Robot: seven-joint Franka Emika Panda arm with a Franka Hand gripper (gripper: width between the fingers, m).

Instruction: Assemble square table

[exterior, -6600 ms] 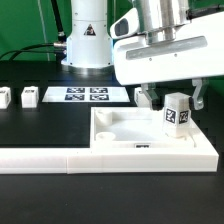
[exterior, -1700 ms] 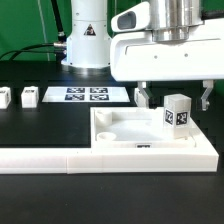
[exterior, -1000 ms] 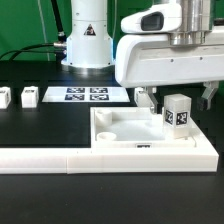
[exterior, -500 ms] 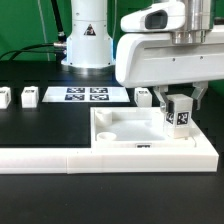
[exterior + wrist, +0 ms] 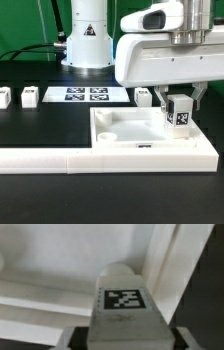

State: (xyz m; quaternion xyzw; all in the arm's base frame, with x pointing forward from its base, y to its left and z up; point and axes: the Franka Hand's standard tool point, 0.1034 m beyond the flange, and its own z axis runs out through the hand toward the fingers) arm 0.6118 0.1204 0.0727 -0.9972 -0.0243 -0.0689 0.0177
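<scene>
The gripper point(image 5: 178, 101) is pinching the upright leg block point(image 5: 179, 115) between half-closed jaws, apparently to twist it into the square table's point(image 5: 120, 142) corner.

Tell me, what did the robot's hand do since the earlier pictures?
The gripper was a little over half open a second ago, with a finger on each side of the upright leg block. Now its fingers have closed in and grip the block, which stands at a corner of the square slab. The slab, the loose leg blocks and the marker board stayed put.
</scene>
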